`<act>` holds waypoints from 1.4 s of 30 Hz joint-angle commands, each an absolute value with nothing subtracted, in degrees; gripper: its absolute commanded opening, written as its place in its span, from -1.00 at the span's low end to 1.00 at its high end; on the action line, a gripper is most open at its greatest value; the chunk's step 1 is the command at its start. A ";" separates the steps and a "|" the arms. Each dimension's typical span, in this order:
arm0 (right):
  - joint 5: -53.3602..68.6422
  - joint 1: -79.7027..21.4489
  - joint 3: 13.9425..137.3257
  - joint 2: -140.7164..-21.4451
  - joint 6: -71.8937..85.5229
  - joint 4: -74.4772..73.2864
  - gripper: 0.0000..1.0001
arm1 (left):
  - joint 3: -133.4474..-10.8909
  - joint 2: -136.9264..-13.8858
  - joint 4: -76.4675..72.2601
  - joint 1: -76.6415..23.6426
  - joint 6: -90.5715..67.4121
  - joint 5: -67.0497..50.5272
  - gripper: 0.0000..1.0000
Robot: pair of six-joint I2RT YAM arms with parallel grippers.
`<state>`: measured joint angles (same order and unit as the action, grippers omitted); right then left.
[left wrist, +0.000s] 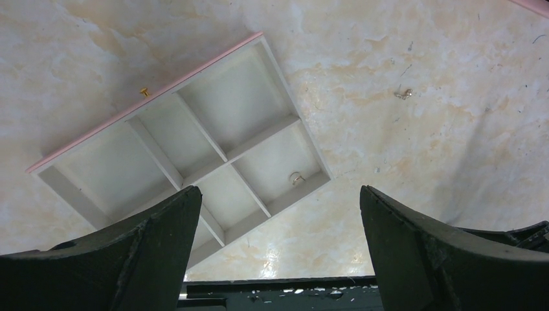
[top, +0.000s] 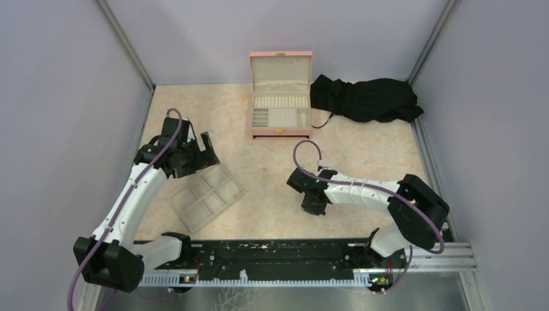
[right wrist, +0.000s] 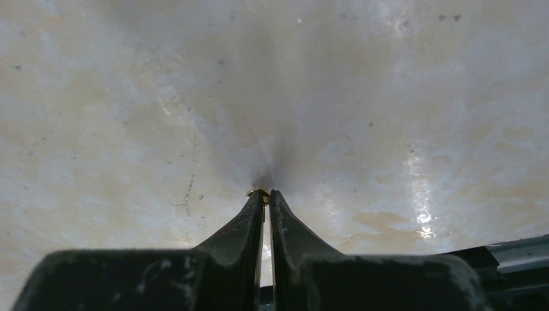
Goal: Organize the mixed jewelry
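right fingers (right wrist: 241,230) pinched on gold speck (right wrist: 258,192) — marbled counter (right wrist: 388,97) | left fingers (left wrist: 155,240) spread wide — over six-cell tray (left wrist: 226,157), pale ring (left wrist: 296,177) inside

White shells (top: 359,192), black joints (top: 417,207) and a purple cable (top: 307,141) on each arm; left gripper (left wrist: 280,191) and right gripper (right wrist: 267,193) black

In the right wrist view only a gold speck (right wrist: 257,192) is seen pinched at the tips of the closed jaws; its form cannot be told, and the tabletop (right wrist: 388,78) beyond is blurred. In the left wrist view a corner of the tray (left wrist: 233,97) is covered by a black finger (left wrist: 149,253), a pale piece (left wrist: 296,177) in one compartment and a second pale piece (left wrist: 404,94) on the tabletop are too small to be identified, and the pink box (left wrist: 532,5) is cut off at the upper right edge.
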<state>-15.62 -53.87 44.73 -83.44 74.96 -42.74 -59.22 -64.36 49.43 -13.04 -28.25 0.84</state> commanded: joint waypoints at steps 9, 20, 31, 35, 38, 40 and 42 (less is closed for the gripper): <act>-15.21 -57.42 64.38 -91.63 59.89 -40.41 -0.92 | -60.37 -63.10 51.01 -13.10 -28.80 3.81 0.97; -10.12 -60.10 84.62 -106.53 52.24 -37.16 -0.95 | -63.27 -62.39 54.77 -12.21 -29.81 10.10 0.96; -4.23 -62.16 98.44 -119.26 48.88 -33.68 -0.87 | -60.18 -61.28 56.47 -3.07 -30.83 6.69 0.96; -4.42 -62.18 103.17 -121.17 46.43 -35.40 -0.51 | -58.90 -60.09 56.27 -0.97 -29.94 6.27 0.96; -4.59 -62.07 104.95 -120.86 45.18 -36.27 -0.30 | -58.80 -59.86 56.25 -0.77 -30.25 6.22 0.96; -5.78 -62.01 106.29 -120.35 44.13 -37.33 -0.29 | -58.96 -59.95 55.98 -0.74 -30.63 5.95 0.96; -6.63 -61.54 106.53 -119.29 43.65 -37.68 -0.30 | -59.06 -60.09 55.67 -0.73 -30.84 5.60 0.97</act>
<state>-4.84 -61.76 102.67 -121.91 46.26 -37.08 -59.09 -60.90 54.94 -0.97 -29.36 6.92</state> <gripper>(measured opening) 0.354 0.983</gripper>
